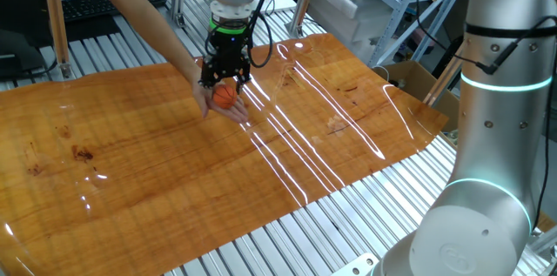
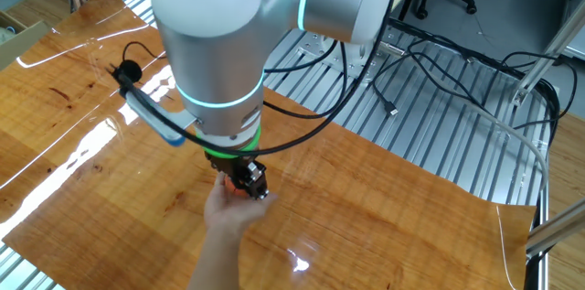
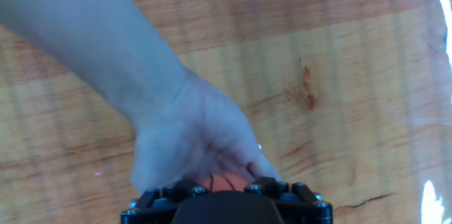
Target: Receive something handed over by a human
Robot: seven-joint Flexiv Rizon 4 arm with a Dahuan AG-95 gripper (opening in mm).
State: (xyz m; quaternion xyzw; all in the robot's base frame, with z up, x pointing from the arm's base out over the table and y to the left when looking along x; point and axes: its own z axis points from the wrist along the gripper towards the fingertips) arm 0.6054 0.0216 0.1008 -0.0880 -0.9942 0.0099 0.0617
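A small orange-red ball (image 1: 224, 96) lies in the palm of the human's hand (image 1: 235, 111), held low over the wooden tabletop (image 1: 130, 163). The bare forearm (image 1: 130, 6) reaches in from the far left. My gripper (image 1: 226, 83) points straight down over the palm, open, with its fingertips either side of the ball's top. In the hand view the ball (image 3: 224, 179) shows between my two black fingers (image 3: 164, 190), with the hand (image 3: 191, 139) under it. In the other fixed view my gripper (image 2: 245, 180) sits over the hand (image 2: 224, 212); the ball is mostly hidden there.
My own silver-white arm (image 1: 496, 137) stands at the table's right edge. A cardboard box (image 1: 409, 76) sits beyond the right corner. A keyboard (image 1: 96, 6) lies at the back left. Cables (image 2: 439, 61) run over the metal slats beside the wood.
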